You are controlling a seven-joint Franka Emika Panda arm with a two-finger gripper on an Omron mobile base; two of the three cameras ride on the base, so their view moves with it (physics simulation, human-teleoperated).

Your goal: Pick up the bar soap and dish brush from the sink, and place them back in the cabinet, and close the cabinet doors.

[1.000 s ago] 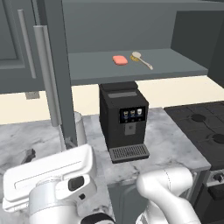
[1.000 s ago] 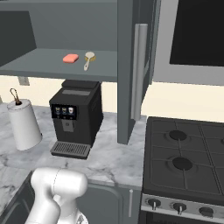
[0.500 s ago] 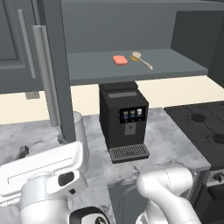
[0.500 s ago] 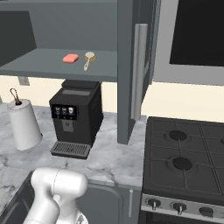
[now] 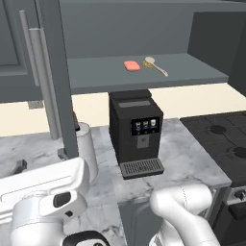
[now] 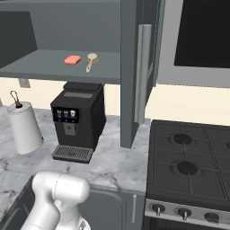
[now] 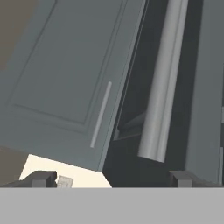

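Note:
The salmon bar soap point(image 5: 131, 66) point(image 6: 72, 59) lies on the cabinet's grey inner shelf point(image 5: 158, 79) point(image 6: 49, 67). Just to its right is the dish brush point(image 5: 155, 65) point(image 6: 91, 61). Both cabinet doors stand open: the left door point(image 5: 57, 81) with its bar handle point(image 5: 41, 77), and the right door point(image 6: 130, 67) with its handle point(image 6: 143, 74). In the hand view my gripper point(image 7: 112, 179) is open and holds nothing. It looks up at a thick silver bar handle point(image 7: 164, 87) on a dark door edge, next to a panelled door point(image 7: 65, 74). I cannot make out the sink.
A black coffee machine point(image 5: 137, 132) point(image 6: 76, 121) stands on the marble counter point(image 5: 192, 158) under the shelf. A paper towel roll point(image 5: 86, 149) point(image 6: 24, 126) is to its left. A gas stove point(image 6: 193, 161) lies to the right. My white arm point(image 5: 182, 211) fills the foreground.
In the left base view my white hand has tilted and shifted slightly at the lower left. The gripper stays open. Soap and brush have not moved.

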